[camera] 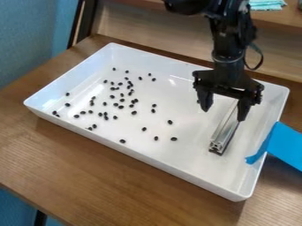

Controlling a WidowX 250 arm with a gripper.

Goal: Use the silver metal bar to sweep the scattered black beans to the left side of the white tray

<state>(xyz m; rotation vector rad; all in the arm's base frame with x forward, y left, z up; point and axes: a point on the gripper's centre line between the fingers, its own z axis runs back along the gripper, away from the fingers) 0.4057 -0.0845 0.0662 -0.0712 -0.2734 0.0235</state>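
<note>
Dozens of black beans lie scattered in the white tray, while the gripper, fingers wide apart by the aluminium extrusion near the blue tape, seems at the lining-up step, which probably calls next for straddling it squarely before closing.

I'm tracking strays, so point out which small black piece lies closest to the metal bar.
The black piece farthest right in the view, left of the near end of the metal bar; the others lie farther left.
</note>
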